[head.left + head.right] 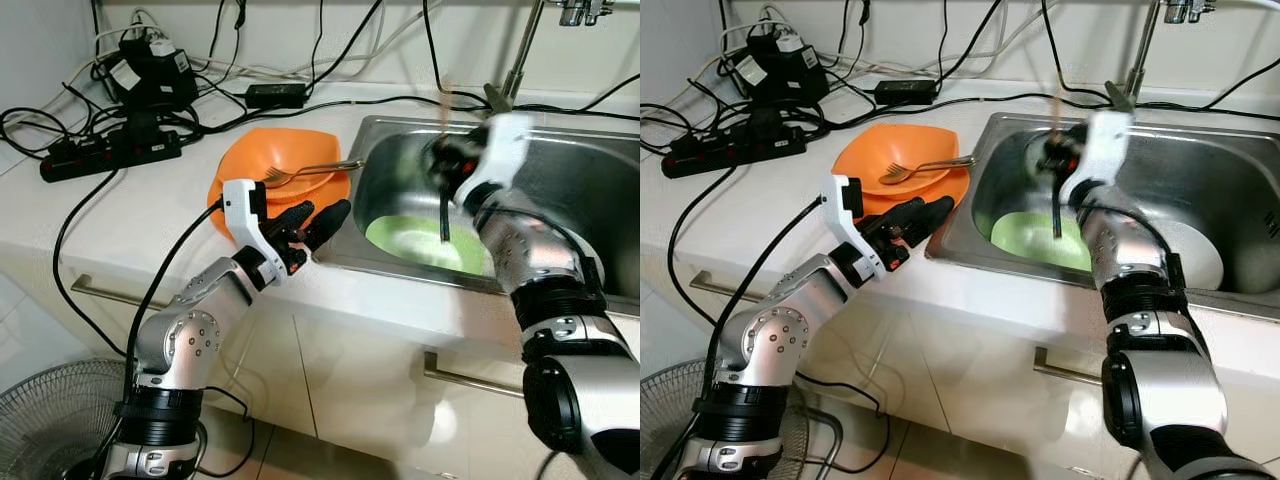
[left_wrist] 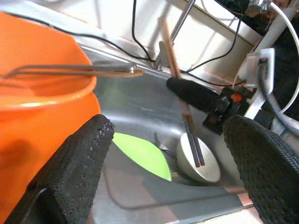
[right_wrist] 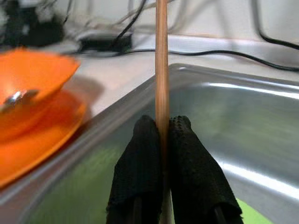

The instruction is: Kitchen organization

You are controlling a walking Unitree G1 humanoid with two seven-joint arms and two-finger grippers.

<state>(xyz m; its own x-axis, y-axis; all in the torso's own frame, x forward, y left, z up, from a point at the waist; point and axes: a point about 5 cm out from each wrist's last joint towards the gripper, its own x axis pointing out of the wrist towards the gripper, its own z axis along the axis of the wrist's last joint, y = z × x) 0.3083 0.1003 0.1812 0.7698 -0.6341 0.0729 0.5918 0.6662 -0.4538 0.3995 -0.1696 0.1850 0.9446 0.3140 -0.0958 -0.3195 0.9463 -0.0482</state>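
A black power strip and a tangle of adapters and cables sit at the far left of a white kitchen counter. Next along, an orange bowl rests on an orange plate just beside the sink, with a metal fork lying across the bowl's rim, its handle pointing toward the basin. The left gripper hovers at the counter's front edge below the plate, its two black fingers spread wide apart and holding nothing. To the right, a stainless steel sink contains a light green plate on its floor and a small white bowl beside it. Above the green plate, the right gripper is pressed closed around wooden chopsticks, which stand nearly upright, their dark lower ends pointing down into the basin. A faucet rises behind the sink.
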